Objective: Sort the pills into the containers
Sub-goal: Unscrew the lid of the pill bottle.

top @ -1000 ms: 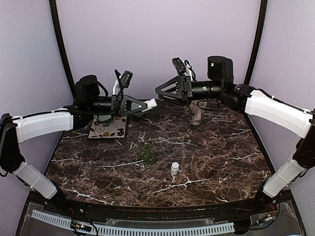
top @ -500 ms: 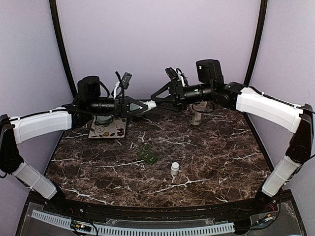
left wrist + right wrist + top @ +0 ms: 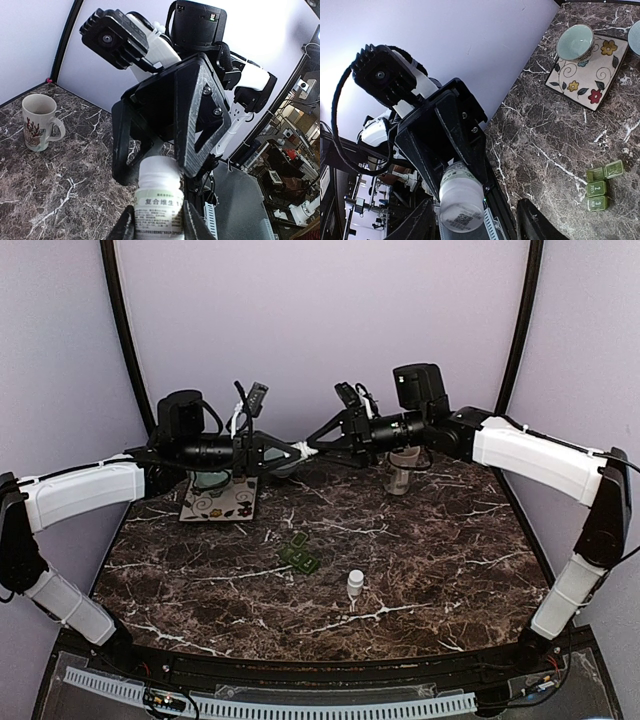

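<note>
Two grippers are meeting nose to nose in the air over the far part of the table point(image 3: 430, 570). The left gripper point(image 3: 159, 226) is pinching a white pill bottle point(image 3: 159, 195) by its labelled body, with a finger pressed to each side, and is holding it out sideways toward the other arm. The right gripper point(image 3: 477, 222) is facing it with its fingers spread to either side of the bottle's free end. From its own camera I am seeing a gap beside the bottle, so it is not gripping. Well below both of them, the green pill box point(image 3: 301, 554) is lying flat on the dark marble, a little left of the middle. The right wrist view is showing me numbered lids on its compartments, but I cannot tell which of them are open. A small white piece point(image 3: 355, 583) is standing just to the near right of the box, apart from it, and I cannot tell whether it is a cap or a vial. Farther out, a teal bowl point(image 3: 575, 42) is sitting on a flowered tile point(image 3: 592, 70) at the far left. A cream mug point(image 3: 39, 122) is standing at the far right, under the right arm.
</note>
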Robot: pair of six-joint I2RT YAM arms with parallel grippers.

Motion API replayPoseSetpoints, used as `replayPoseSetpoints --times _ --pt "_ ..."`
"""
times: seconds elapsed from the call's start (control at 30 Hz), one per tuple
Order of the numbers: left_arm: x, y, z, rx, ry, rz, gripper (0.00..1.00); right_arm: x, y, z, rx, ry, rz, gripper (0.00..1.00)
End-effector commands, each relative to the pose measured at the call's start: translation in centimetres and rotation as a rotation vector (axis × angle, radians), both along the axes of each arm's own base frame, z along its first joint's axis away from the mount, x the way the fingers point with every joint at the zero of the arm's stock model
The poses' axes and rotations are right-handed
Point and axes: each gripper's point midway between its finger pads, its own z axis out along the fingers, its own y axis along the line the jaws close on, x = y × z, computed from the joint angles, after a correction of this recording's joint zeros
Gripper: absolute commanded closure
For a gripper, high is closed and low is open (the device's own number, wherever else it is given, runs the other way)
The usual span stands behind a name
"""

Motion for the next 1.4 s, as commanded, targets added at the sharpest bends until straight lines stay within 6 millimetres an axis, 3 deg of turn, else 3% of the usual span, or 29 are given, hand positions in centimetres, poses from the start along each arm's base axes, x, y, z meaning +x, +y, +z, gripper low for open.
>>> replayPoseSetpoints --times 0.0,0.6,0.8,0.97,1.37 --pt "-0.3 -0.3 1.3 -0.004 -0.05 -0.01 1.0 0.3 0.3 2.2 0.054 -0.039 0.018 0.46" --pt "-0.1 -0.5 0.8 0.011 -0.059 0.004 1.0 -0.2 0.5 2.1 0.056 -0.02 0.041 0.63" --pt "-0.1 -0.6 0.7 0.012 -0.061 0.002 1.0 -0.5 0.6 2.1 0.054 -0.025 0.052 0.77" --pt "-0.3 -0.8 1.1 -0.005 -0.049 -0.015 1.0 -0.8 0.6 2.0 0.026 -0.087 0.073 1.0" --pt "-2.7 -1.5 4.6 -0.129 0.103 -0.241 1.0 -2.2 -0.9 1.7 -0.004 -0.437 0.139 1.0"
